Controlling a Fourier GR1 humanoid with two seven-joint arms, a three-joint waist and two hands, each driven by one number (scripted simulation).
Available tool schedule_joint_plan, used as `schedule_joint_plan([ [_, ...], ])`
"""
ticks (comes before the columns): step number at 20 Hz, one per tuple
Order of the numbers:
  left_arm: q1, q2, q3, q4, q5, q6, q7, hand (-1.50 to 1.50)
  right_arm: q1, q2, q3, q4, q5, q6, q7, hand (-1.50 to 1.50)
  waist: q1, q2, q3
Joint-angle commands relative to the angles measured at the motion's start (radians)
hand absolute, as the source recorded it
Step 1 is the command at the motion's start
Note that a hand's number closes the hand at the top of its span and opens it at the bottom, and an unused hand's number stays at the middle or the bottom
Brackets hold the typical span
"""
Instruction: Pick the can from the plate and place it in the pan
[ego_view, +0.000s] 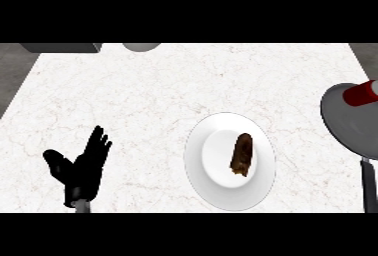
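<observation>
One hand (80, 167) in our view, the left, resting at lower left with fingers spread and holding nothing, while the can (363, 93) already lies in the pan (347, 125), apparently placed, leaving the plate (214, 165) with a brown item (242, 154).

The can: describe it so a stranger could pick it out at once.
On the marble counter, look to the far right edge, where a grey pan sits. The can lies at the pan's upper rim, red with a white end, unlike the brown item on the white plate.
</observation>
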Motion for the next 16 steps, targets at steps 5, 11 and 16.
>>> schedule_joint_plan([
  [5,-0.030,0.027,0.061,0.054,0.024,-0.024,-0.022,0.00,0.133,0.007,0.032,-0.030,-0.080,0.236,-0.126,-1.50,-0.011,-0.008,-0.004],
  [11,-0.009,0.021,0.046,0.024,0.005,-0.026,-0.003,0.00,0.251,0.097,0.096,-0.215,-0.177,0.200,-0.053,-1.50,-0.018,-0.012,-0.006],
  [16,-0.080,0.020,0.060,0.061,0.003,-0.010,0.047,0.00,0.323,0.131,0.114,-0.385,-0.251,0.184,0.061,-1.50,-0.019,-0.011,-0.006],
])
